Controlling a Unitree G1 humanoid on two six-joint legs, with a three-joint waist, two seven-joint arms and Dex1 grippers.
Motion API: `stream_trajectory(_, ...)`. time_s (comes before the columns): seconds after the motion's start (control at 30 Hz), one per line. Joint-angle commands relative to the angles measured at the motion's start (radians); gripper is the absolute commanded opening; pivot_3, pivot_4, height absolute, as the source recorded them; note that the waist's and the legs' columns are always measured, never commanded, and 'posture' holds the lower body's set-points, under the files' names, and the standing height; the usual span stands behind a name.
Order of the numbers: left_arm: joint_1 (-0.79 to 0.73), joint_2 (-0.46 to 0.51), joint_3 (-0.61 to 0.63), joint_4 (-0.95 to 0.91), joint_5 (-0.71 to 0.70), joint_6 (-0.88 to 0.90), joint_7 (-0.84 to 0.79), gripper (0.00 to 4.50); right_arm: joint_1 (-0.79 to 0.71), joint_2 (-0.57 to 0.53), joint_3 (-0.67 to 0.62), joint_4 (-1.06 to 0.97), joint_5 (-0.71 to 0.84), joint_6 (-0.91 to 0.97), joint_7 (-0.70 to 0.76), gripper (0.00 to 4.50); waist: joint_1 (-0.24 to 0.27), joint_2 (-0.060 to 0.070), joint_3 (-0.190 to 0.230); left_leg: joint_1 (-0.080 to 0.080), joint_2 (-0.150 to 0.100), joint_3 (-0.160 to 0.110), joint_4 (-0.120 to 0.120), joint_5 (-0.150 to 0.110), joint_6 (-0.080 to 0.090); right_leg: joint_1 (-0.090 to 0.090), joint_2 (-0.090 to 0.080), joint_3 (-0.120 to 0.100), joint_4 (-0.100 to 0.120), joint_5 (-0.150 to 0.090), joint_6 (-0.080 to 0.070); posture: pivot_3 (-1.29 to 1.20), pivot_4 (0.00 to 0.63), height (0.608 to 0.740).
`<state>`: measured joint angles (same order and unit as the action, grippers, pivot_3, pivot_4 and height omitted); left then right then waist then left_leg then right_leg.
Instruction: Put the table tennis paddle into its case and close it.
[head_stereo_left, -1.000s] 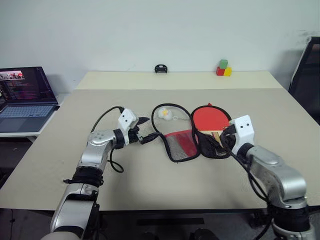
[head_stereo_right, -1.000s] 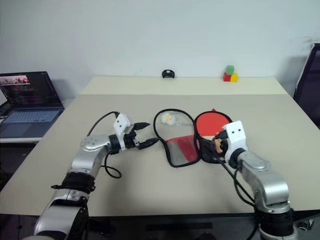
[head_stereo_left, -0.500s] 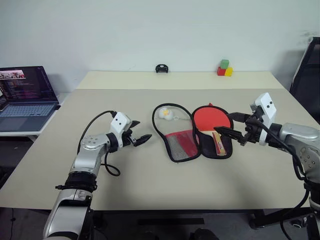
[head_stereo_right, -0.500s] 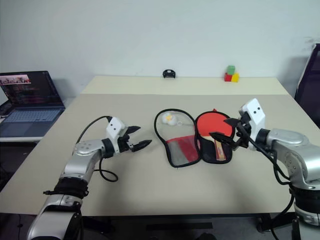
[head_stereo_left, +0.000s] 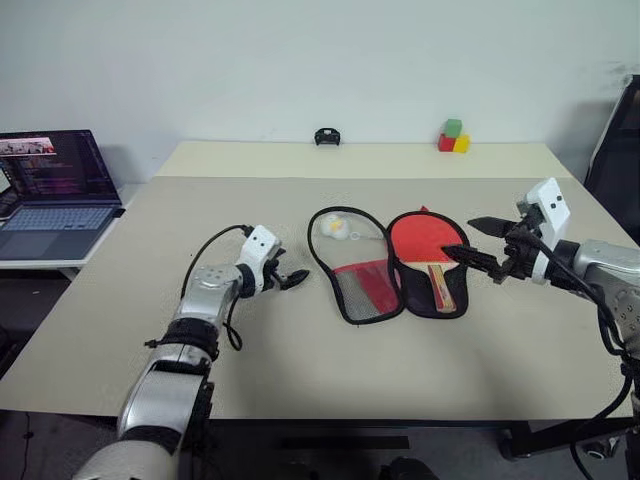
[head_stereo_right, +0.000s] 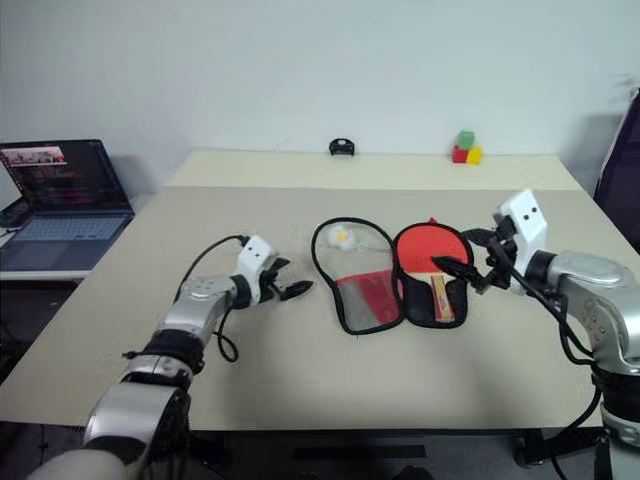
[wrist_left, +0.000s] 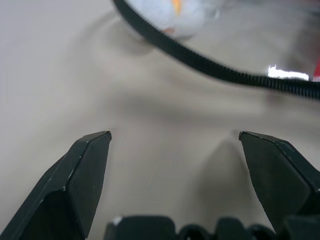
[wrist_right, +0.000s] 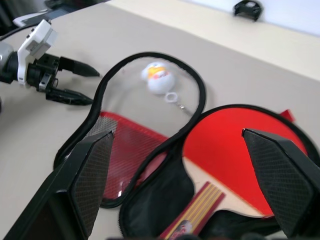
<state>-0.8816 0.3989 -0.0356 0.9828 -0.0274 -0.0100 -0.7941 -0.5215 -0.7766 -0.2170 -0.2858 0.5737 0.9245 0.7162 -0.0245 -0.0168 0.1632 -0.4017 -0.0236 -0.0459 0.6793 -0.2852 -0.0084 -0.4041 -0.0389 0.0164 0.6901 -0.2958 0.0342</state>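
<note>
Left eye view: case (head_stereo_left: 385, 268) lying unzipped, paddle (head_stereo_left: 427, 247) resting in its three-o'clock half; my left claw (head_stereo_left: 287, 276) and right claw (head_stereo_left: 478, 241) gaping wide, gripping nothing.

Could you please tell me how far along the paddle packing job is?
Done: the table tennis paddle lies in the open case. In hand: nothing; the left claw and right claw are both open beside it. Left: folding the flap over and zipping it.
</note>
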Motion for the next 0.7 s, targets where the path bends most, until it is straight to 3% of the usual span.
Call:
stream_trajectory(0.03, -0.051, -0.022, -0.003, 0.054, 0.016, -0.046, 0.01, 4.5, -0.014, -0.008, -0.049, -0.037, 0.025, -0.013, -0.013, 4.49, -0.002, 0.0, 0.0, 0.0, 0.0, 0.0, 0.0, 0.0, 0.0, 0.0, 0.0, 0.0, 0.0, 0.0, 0.0, 0.0, 0.15, 0.74)
stream_trajectory(0.7, -0.212, -0.25, -0.005, 0.131, 0.016, -0.126, -0.014, 4.5, 0.055, -0.097, -0.178, -0.076, 0.081, 0.029, -0.038, 4.49, 0.01, -0.001, 0.0, 0.0, 0.0, 0.001, 0.0, 0.0, 0.0, 0.0, 0.0, 0.0, 0.0, 0.0, 0.0, 0.0, 0.15, 0.74)
